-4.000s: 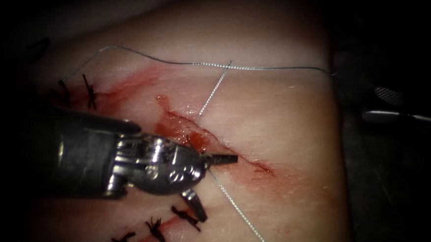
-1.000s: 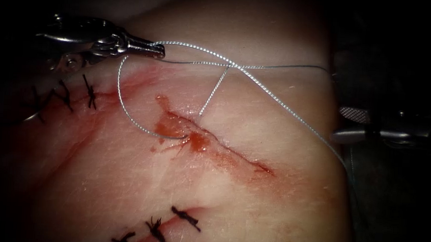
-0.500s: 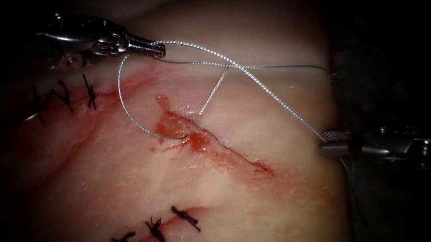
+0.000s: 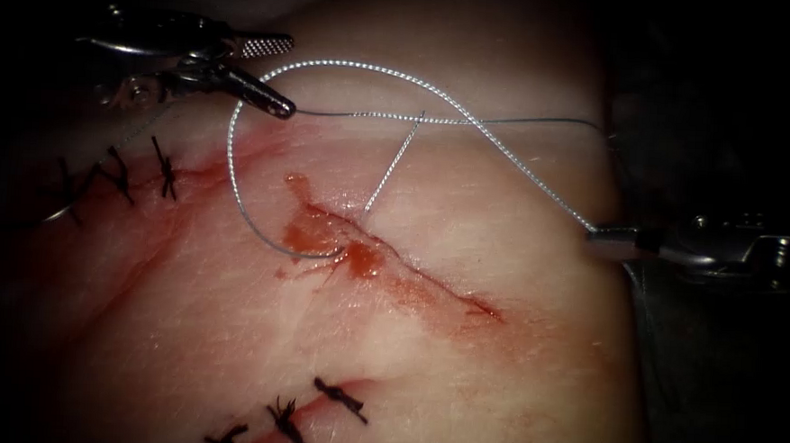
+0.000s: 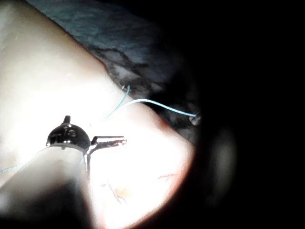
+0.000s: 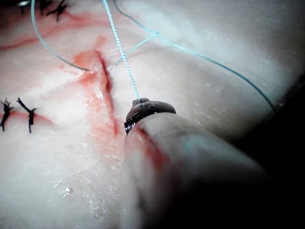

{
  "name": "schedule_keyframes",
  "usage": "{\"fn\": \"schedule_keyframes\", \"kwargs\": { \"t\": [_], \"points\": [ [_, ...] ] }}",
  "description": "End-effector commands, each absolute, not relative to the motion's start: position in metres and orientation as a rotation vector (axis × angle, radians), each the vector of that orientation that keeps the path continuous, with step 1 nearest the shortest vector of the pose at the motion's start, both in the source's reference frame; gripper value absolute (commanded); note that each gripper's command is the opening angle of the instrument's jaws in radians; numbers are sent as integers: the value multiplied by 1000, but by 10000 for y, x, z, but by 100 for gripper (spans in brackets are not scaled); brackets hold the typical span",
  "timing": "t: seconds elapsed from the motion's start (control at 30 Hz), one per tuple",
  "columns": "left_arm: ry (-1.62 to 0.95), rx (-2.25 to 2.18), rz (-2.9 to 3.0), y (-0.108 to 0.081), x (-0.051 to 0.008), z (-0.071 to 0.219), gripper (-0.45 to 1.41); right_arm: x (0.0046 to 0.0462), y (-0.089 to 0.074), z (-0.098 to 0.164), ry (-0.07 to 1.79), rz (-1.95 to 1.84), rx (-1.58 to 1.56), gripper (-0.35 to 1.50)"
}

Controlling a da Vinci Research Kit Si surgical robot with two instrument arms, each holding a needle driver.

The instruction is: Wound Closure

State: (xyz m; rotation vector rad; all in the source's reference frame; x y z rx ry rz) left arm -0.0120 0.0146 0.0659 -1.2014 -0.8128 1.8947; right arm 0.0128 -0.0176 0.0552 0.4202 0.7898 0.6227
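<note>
Two grippers over the tissue (image 4: pixel 461 342): left gripper (image 4: pixel 281 78) spread empty, right gripper (image 4: pixel 603 243) clamping thread (image 4: pixel 507 155)

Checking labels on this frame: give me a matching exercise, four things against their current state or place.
Things:
1. left tool
2. right tool
3. thread
4. black stitches

States:
A. shut on the thread at the tissue's right edge
B. jaws open, holding nothing
C. on already closed cuts
D. arcs in a loop above the cut

Pairs: 1-B, 2-A, 3-D, 4-C
</note>
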Motion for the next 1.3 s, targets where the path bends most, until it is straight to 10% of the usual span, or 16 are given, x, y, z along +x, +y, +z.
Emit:
{"fn": "schedule_keyframes", "kwargs": {
  "t": [0.03, 0.33, 0.67, 1.3],
  "points": [
    [-825, -1194, 1895, 149, -121, 659, 140, 137, -176, 553, 791, 625, 420, -35],
    [-830, -1153, 1944, 218, -98, 595, 140, 139, -172, 547, 789, 633, 425, -35],
    [-1066, -523, 2316, 271, -199, 556, 77, 145, -176, 547, 779, 621, 416, -35],
    [-1390, -170, 2656, 221, -297, 642, 67, 153, -188, 547, 772, 564, 438, -35]
  ]
}}
